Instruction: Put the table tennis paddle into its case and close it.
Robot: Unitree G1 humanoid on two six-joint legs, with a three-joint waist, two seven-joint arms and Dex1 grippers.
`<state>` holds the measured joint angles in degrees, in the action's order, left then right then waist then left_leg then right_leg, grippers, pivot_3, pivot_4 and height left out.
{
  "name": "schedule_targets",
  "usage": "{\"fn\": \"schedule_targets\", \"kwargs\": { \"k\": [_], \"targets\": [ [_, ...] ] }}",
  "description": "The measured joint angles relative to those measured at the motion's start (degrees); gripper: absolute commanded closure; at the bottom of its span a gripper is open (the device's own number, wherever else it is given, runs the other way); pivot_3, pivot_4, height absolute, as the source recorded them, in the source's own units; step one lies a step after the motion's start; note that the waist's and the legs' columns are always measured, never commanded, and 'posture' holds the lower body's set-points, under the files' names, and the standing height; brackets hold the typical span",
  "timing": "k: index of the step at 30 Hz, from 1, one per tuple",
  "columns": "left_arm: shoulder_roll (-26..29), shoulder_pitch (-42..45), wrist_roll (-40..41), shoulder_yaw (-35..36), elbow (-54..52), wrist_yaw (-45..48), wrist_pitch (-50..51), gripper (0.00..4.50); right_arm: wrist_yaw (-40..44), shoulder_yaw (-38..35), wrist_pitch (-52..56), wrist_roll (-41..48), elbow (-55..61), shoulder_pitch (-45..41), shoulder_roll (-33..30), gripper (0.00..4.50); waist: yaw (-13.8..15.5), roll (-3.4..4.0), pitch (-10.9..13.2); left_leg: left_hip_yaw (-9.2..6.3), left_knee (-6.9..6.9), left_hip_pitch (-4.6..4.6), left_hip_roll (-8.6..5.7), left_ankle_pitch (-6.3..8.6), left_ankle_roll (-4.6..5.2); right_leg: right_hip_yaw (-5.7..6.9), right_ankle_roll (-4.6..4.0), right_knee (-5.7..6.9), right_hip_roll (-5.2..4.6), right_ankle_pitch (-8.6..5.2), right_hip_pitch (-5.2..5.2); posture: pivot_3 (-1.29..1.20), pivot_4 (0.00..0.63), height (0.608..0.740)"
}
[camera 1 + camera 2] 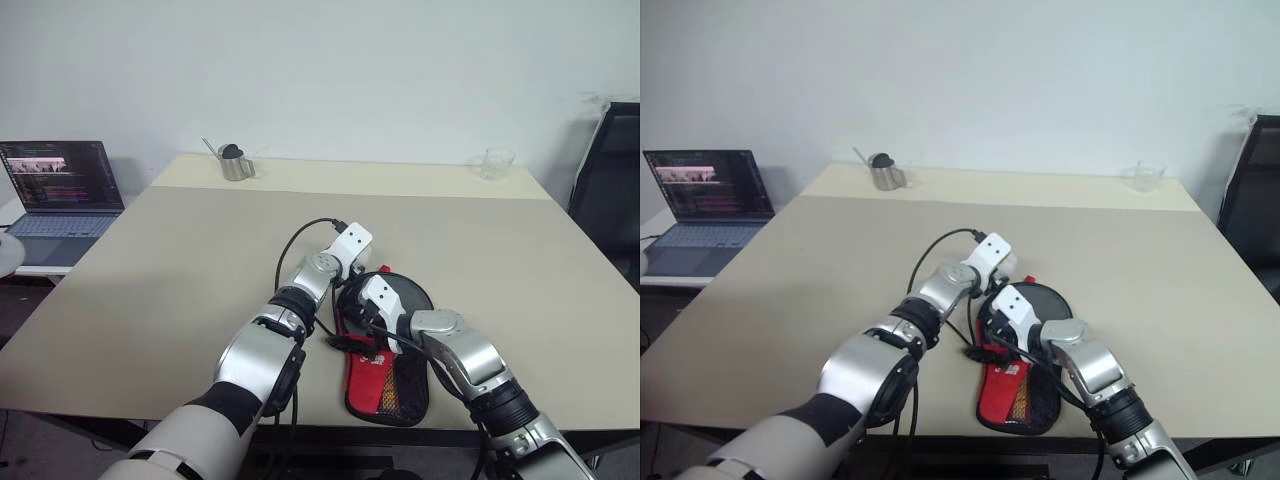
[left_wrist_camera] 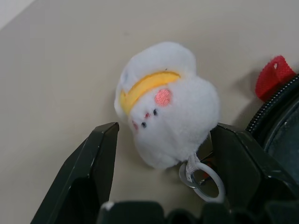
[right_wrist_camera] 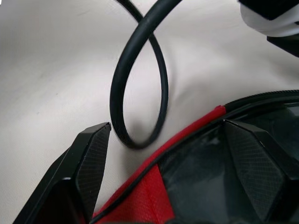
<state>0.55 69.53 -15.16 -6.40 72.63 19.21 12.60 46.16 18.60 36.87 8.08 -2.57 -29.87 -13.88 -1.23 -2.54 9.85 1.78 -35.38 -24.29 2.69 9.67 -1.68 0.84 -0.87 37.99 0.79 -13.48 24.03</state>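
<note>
The case (image 1: 386, 372) lies flat near the table's front edge, with its red panel and black mesh pocket facing up. At its far end a smooth dark round surface (image 1: 408, 296) lies inside the zip line. It looks like part of the case's own cover. The case's white plush charm (image 2: 163, 112), with a yellow band, rests on the table just beyond the case. My left gripper (image 2: 166, 128) stands open with the charm between its fingers (image 2: 100, 163). My right gripper (image 3: 167, 126) is open over the case's red-trimmed zip edge (image 3: 187, 133).
A black cable (image 3: 140, 84) from the left arm loops over the table beside the case. At the back stand a metal cup (image 1: 236, 162) and a clear glass (image 1: 495, 162). A laptop (image 1: 62, 190) sits on a side desk at left, a black chair (image 1: 610, 180) at right.
</note>
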Motion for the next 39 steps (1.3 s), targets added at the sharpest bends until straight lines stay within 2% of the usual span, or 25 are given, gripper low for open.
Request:
{"fn": "schedule_targets", "kwargs": {
  "k": [9,10,22,39],
  "targets": [
    [-3.2,1.0,0.0,-0.3,2.7,-0.7,-1.1,4.32,-0.9,-0.5,1.6,0.1,2.6,1.5,-0.5,0.33,1.1,0.0,0.0,0.0,0.0,-0.01,0.0,0.0,0.0,0.0,0.0,0.0,0.0,0.0,0.01,0.0,0.15,0.74],
    [-3.4,1.2,-0.7,-0.9,3.1,-1.0,-1.8,4.46,-1.1,-0.5,2.0,0.2,3.0,1.7,-0.5,0.33,1.1,0.0,0.0,0.0,0.0,-0.01,0.0,0.0,0.0,0.0,0.0,0.0,0.0,0.0,0.01,0.0,0.15,0.74],
    [-6.6,4.9,-9.2,-9.6,5.7,-5.2,-9.1,4.46,-1.9,-0.4,6.3,1.4,7.8,3.6,-0.7,0.33,1.1,0.01,0.0,0.01,0.02,-0.07,0.01,0.01,0.0,-0.02,0.0,-0.03,0.0,-0.01,0.07,0.0,0.15,0.74],
    [-8.5,5.3,-14.7,-14.4,6.1,-5.4,-17.5,4.46,-3.9,-0.9,8.3,2.8,12.0,6.5,-1.4,0.33,1.3,0.03,0.0,0.01,0.08,-0.07,-0.05,0.02,0.01,0.0,0.01,-0.12,-0.04,-0.02,0.04,0.0,0.15,0.74]
  ]
}}
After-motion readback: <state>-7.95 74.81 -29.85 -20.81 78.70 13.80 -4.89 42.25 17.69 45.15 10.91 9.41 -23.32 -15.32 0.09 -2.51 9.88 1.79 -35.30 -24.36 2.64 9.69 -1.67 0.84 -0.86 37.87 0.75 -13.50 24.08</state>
